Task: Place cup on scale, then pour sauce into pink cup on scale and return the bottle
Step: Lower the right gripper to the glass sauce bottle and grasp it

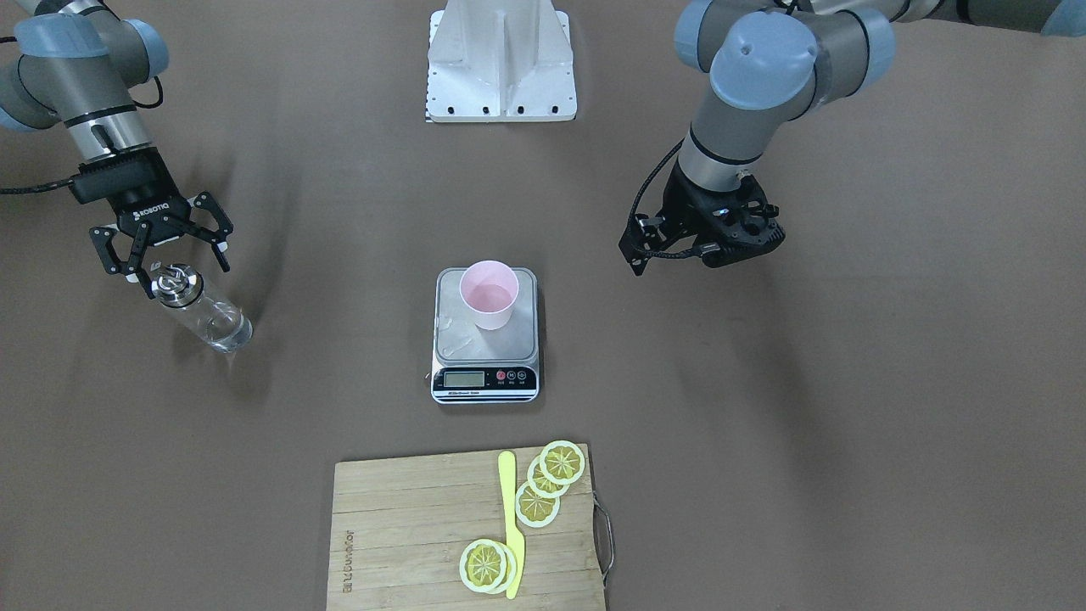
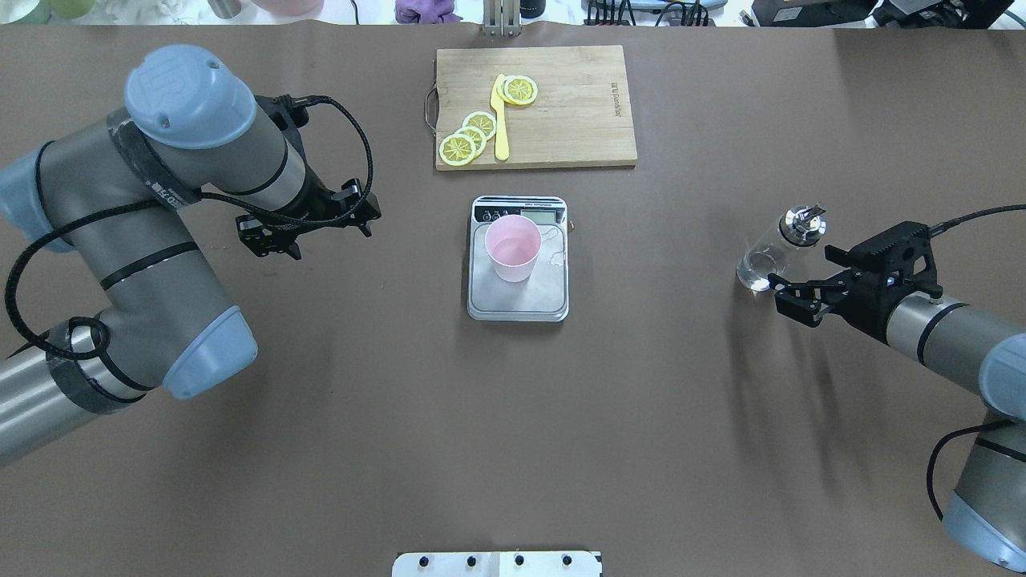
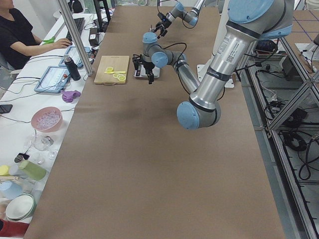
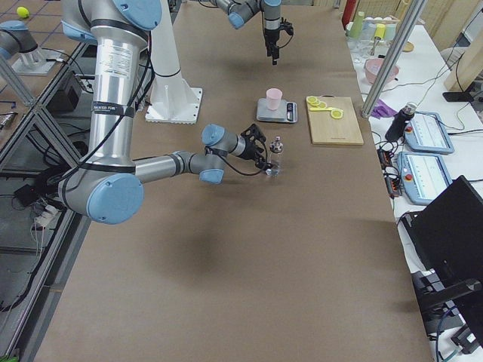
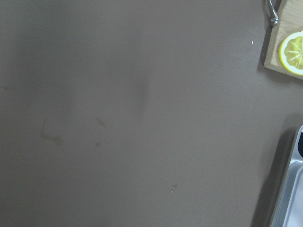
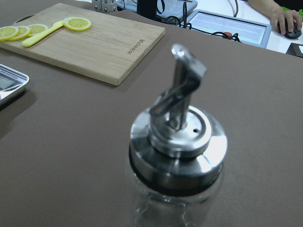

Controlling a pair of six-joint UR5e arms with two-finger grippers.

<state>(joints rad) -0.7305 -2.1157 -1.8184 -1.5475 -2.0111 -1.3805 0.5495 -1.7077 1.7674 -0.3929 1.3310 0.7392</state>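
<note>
The pale pink cup [image 1: 489, 293] stands upright on the silver platform of the scale [image 1: 484, 380], near its middle; it also shows in the overhead view [image 2: 513, 247]. The clear glass bottle [image 1: 204, 310] with its silver pourer cap stands on the table at my right. My right gripper [image 1: 165, 259] is open just behind the bottle at cap height, not touching it. The right wrist view shows the bottle cap [image 6: 177, 142] close and centred. My left gripper [image 2: 309, 228] hovers left of the scale, open and empty.
A wooden cutting board [image 1: 407, 526] with lemon slices and a yellow knife [image 1: 511, 526] lies beyond the scale. The robot base plate [image 1: 501, 59] is on the near side. The left wrist view shows the scale's edge [image 5: 291, 189].
</note>
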